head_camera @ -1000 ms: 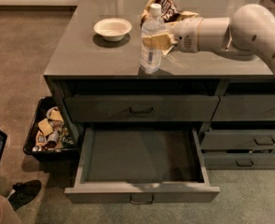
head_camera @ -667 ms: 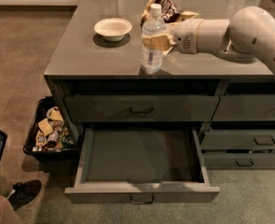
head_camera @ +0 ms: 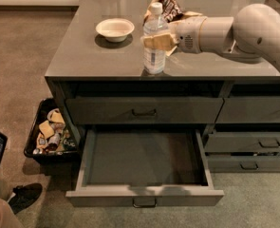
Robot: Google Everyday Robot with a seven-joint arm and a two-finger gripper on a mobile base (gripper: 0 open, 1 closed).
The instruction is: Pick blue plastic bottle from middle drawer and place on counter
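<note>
The blue plastic bottle [head_camera: 154,63] stands upright on the counter [head_camera: 97,56], close to its front edge. My gripper [head_camera: 151,41] reaches in from the right on a white arm and is opening around the bottle's upper body, with one tan finger across its front. The middle drawer [head_camera: 144,158] is pulled fully out below, and its flat interior holds nothing.
A white bowl [head_camera: 115,29] sits on the counter left of the bottle. A brown snack bag [head_camera: 170,6] lies behind it. A black bin of snacks [head_camera: 49,132] stands on the floor left of the cabinet. A person's shoe [head_camera: 25,196] is at the lower left.
</note>
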